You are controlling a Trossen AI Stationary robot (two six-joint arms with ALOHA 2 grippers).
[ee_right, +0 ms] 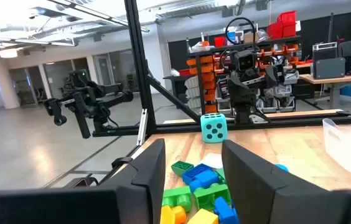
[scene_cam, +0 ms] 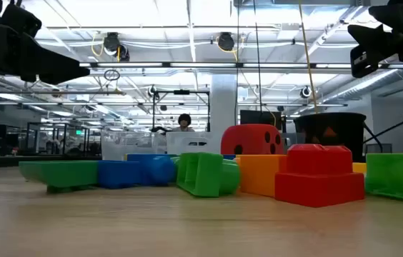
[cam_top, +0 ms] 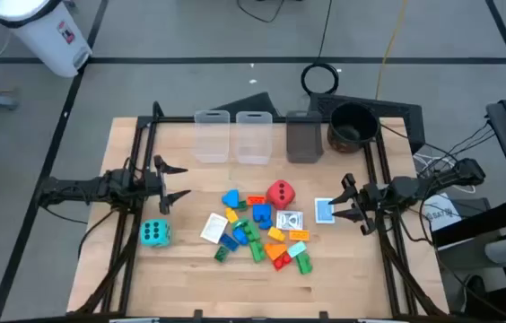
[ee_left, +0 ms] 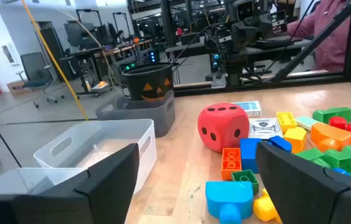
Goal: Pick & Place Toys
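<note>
A: Wooden table (cam_top: 343, 287), lab beyond. What's round the red die (cam_top: 280, 194)?
B: Brick pile (cam_top: 257, 235) just in front, cards (cam_top: 289, 221) beside it. Teal die (cam_top: 154, 234) well off, near left gripper (cam_top: 178, 182), fingers apart, empty.
A: Right gripper (cam_top: 350, 202)?
B: Fingers part open, empty, near blue card (cam_top: 324, 211).
A: Behind the die?
B: Clear bins (cam_top: 231, 136), dark bin (cam_top: 303, 139), black pot (cam_top: 352, 126). Nothing blocks.
</note>
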